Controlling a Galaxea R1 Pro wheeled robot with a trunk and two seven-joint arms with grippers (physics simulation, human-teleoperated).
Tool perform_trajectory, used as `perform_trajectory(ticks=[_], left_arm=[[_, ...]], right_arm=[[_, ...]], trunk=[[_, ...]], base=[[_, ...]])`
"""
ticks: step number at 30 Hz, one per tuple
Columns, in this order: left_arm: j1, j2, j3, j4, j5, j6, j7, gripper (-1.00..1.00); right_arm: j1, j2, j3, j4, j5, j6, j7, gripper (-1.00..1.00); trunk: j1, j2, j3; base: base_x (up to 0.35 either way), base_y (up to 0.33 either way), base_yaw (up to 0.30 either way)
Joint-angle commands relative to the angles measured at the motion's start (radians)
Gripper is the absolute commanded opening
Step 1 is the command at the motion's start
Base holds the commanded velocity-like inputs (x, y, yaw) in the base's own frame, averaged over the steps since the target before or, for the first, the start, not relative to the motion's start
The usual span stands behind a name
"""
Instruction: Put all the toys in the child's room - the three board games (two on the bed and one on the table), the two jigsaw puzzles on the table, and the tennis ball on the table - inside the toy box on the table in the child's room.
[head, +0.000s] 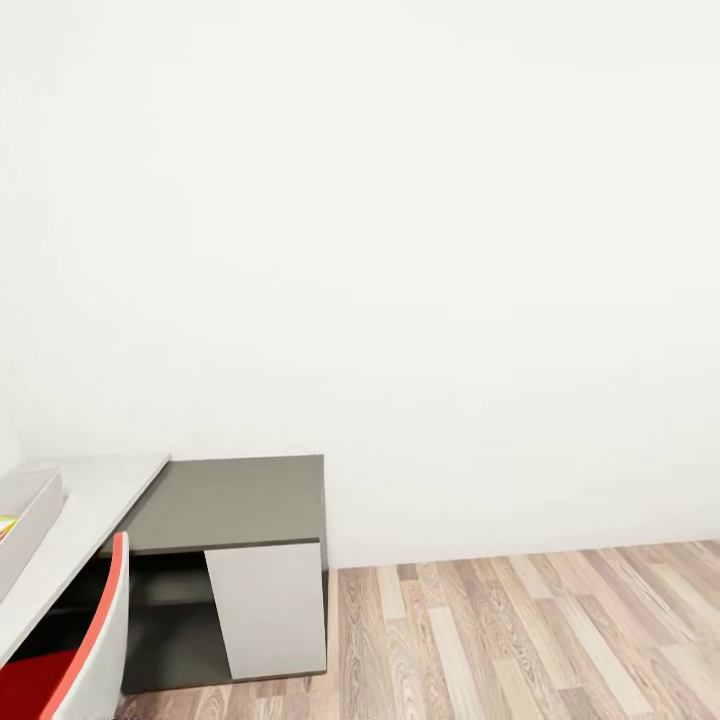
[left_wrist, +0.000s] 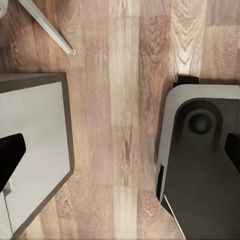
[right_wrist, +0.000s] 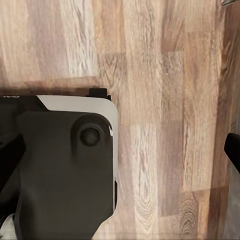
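Toy box (head: 30, 510) is sitting at the far left edge of my head view, one grey tray on the pale grey table (head: 95, 500), with a sliver of yellow and colour just inside its wall; I cannot tell which toy that is. I am seeing one red and white chair (head: 85, 650) near me on the left, then the table's lower dark grey section (head: 235, 500) with its single white panel (head: 265, 610), then bare white wall and wood plank floor (head: 520, 640) stretching right. I am counting no board game, puzzle or ball clearly, so how much is already packed I cannot judge; I am probably travelling between pickups. My left gripper (left_wrist: 120, 155) and right gripper (right_wrist: 120, 150) are both hanging over the floor, fingers spread wide, grasping nothing.
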Motion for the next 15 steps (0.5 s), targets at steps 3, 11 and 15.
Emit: perform_trajectory(ticks=[3, 11, 15], left_arm=[[0.001, 0.0, 0.008, -0.001, -0.006, 0.005, 0.002, 1.0], [0.004, 0.0, 0.007, -0.001, -0.006, 0.006, 0.002, 1.0], [0.01, 0.0, 0.007, -0.001, -0.006, 0.005, 0.002, 1.0]], right_arm=[[0.0, 0.0, 0.009, -0.002, -0.01, 0.006, -0.003, 1.0], [0.0, 0.0, 0.01, -0.001, -0.01, 0.004, -0.003, 1.0], [0.0, -0.001, 0.009, -0.001, -0.01, -0.001, -0.003, 1.0]], trunk=[[0.0, -0.001, -0.005], [0.0, -0.001, -0.018], [0.0, -0.001, -0.024]], base=[[0.0, 0.0, 0.0], [0.0, 0.0, 0.0], [0.0, 0.0, 0.0]])
